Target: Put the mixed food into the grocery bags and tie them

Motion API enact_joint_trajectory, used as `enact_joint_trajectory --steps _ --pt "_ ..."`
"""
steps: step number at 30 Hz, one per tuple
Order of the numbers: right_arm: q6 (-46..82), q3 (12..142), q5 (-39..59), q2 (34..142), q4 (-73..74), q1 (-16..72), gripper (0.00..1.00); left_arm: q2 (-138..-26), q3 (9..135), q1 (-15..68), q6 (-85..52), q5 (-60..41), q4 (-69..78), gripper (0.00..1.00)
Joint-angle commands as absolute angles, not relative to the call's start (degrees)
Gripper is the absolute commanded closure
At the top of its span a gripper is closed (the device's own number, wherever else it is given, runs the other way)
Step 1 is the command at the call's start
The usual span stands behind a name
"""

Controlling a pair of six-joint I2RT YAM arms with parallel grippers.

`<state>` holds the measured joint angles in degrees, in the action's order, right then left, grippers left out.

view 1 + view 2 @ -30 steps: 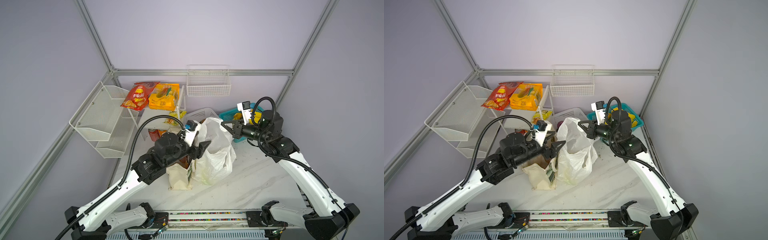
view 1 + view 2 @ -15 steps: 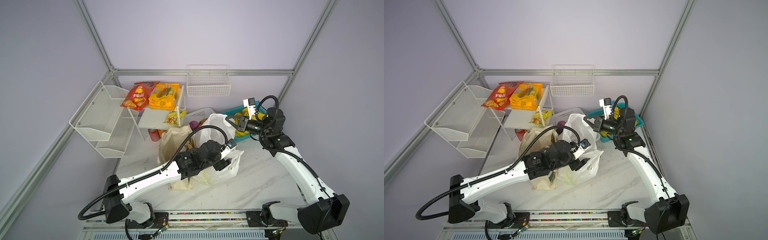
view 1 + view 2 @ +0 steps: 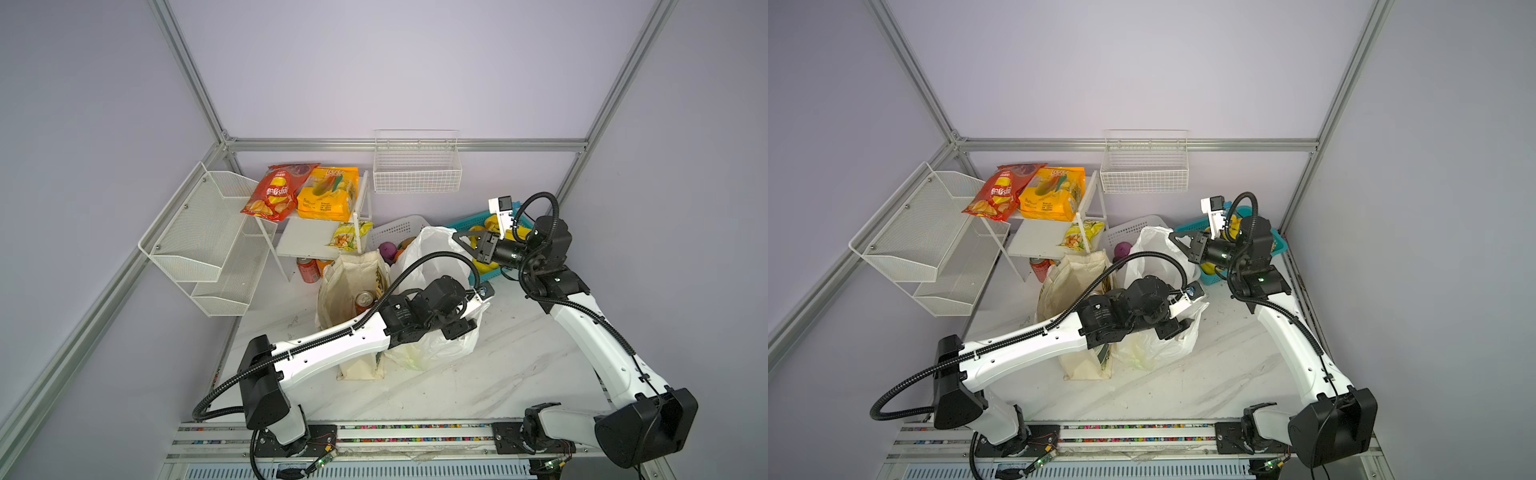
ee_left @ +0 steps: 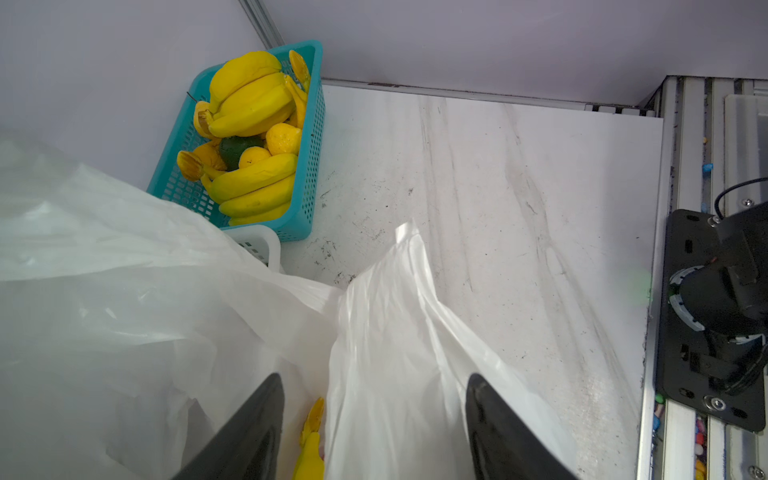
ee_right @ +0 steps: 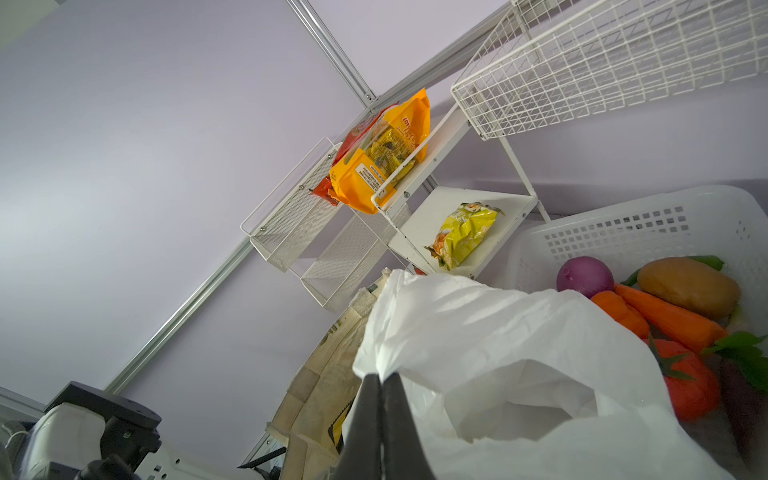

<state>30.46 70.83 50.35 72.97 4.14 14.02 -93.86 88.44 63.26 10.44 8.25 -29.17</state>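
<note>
The white plastic bag (image 3: pixel 432 266) stands next to the cream tote (image 3: pixel 345 286) in both top views. A reddish-brown can (image 3: pixel 364 300) stands inside the tote, and a black packet with yellow marks (image 5: pixel 337 422) shows in the tote's mouth. My right gripper (image 5: pixel 380 376) is shut on the plastic bag's upper edge and holds it up at the bag's far right (image 3: pixel 457 237). My left gripper (image 4: pixel 374 399) is open low at the bag's near right side (image 3: pixel 459 330), its fingers (image 4: pixel 257 419) either side of a loose fold. Something yellow (image 4: pixel 311 449) lies in the bag.
A teal basket (image 4: pixel 316 124) of bananas sits in the back right corner. A white lattice basket (image 5: pixel 623 232) of vegetables stands behind the bags. The shelf rack holds a red crisp packet (image 3: pixel 276 195) and a yellow-orange packet (image 3: pixel 328 195). A red can (image 3: pixel 307 270) stands under it.
My left arm has swung from above the tote across to the plastic bag's right side and dropped lower. My right gripper has drawn the bag's edge back and to the right.
</note>
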Motion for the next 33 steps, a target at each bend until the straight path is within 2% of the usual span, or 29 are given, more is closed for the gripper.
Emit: enact_joint_trajectory --steps 1,4,8,10,13,15,21,25,33 --pt "31.1 70.7 50.4 72.1 6.5 13.5 1.00 -95.0 94.7 64.2 13.6 10.7 -29.7 0.38" --pt "31.0 70.4 50.0 72.1 6.6 13.6 1.00 -97.0 95.5 65.3 15.9 12.3 -28.8 0.43" --pt "31.0 70.1 49.8 72.0 6.6 13.6 1.00 -98.9 95.9 65.6 16.4 14.6 -27.0 0.56" --pt "31.1 70.0 49.5 71.6 6.4 13.5 1.00 -98.9 95.8 65.7 16.4 15.9 -27.0 0.67" --pt "31.4 70.0 48.6 70.9 6.3 13.3 1.00 -96.6 94.6 65.7 13.6 18.7 -26.5 0.92" --pt "31.5 70.0 47.5 70.1 6.2 13.2 1.00 -93.6 92.5 65.7 11.8 20.1 -25.0 1.00" --pt "30.1 69.6 46.8 64.5 6.9 13.1 1.00 -75.6 75.8 65.2 9.6 14.9 -11.3 1.00" --pt "29.9 71.2 46.7 60.5 5.4 13.1 1.00 -64.7 68.9 62.9 6.3 12.2 -6.3 1.00" --pt "29.1 75.6 46.2 56.3 0.5 13.2 1.00 -55.1 66.2 55.6 2.0 8.1 -4.6 1.00"
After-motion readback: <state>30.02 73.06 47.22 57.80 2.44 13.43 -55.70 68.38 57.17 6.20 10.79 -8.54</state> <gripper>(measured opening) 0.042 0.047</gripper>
